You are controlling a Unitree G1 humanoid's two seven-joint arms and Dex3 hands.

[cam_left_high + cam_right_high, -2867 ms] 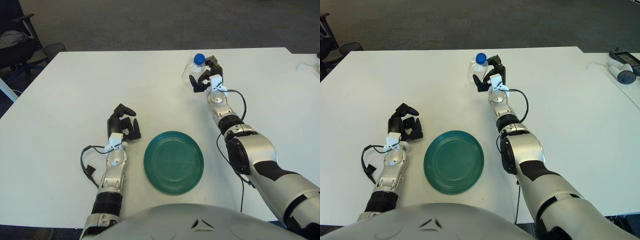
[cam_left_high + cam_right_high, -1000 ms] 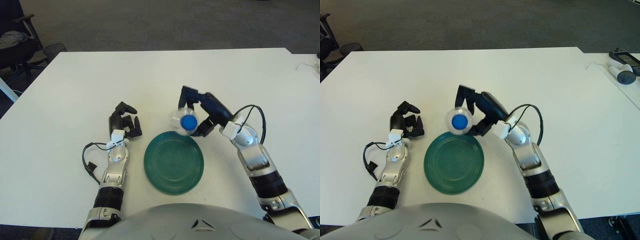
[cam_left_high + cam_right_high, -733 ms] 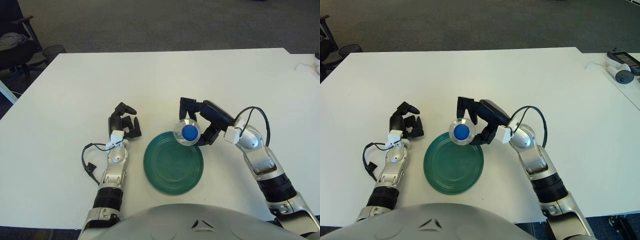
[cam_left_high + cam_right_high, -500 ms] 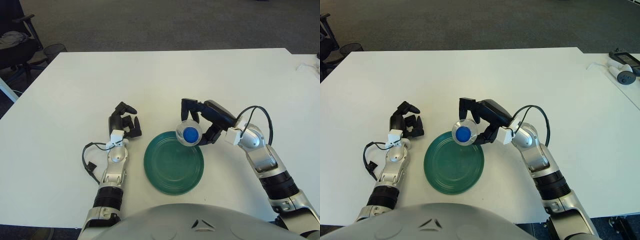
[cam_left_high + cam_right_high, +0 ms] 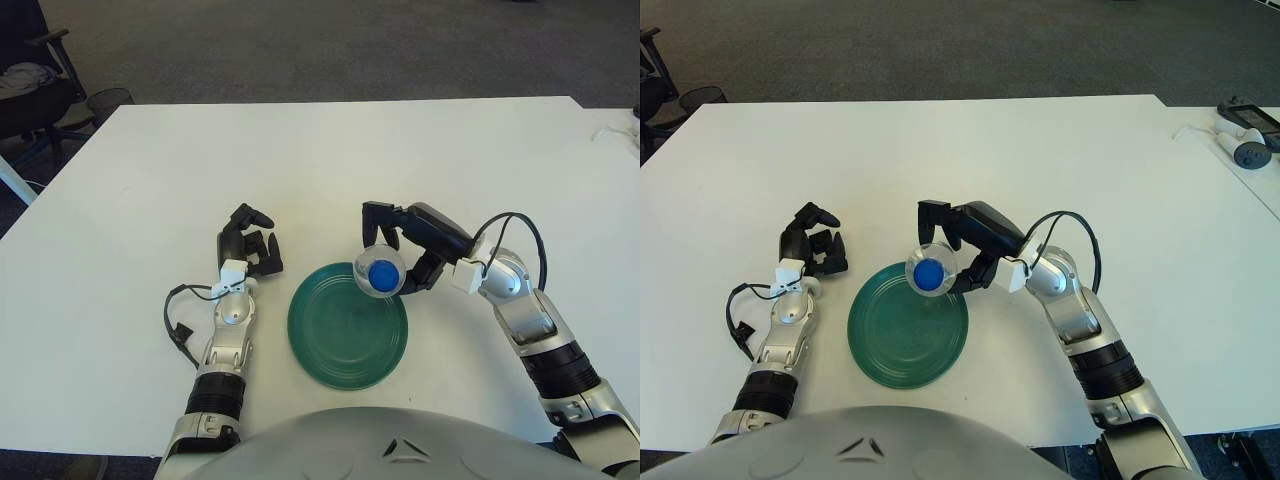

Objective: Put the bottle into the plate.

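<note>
My right hand (image 5: pixel 405 245) wraps bottle (image 5: pixel 380 272) over plate (image 5: pixel 347 325) far rim | looks light, thin-walled, slick; I'd hold mid-body gently | left hand (image 5: pixel 248 250) curled empty, left of plate

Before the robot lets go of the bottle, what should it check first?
1. Right hand grips the bottle: ok.
2. Bottle is over the green plate: only over its far right rim, not ok.
3. Bottle upright, blue cap toward the camera: ok.
4. Bottle's bottom touching the plate: cannot tell.
5. Left hand is apart from the plate, on its left: ok.
</note>
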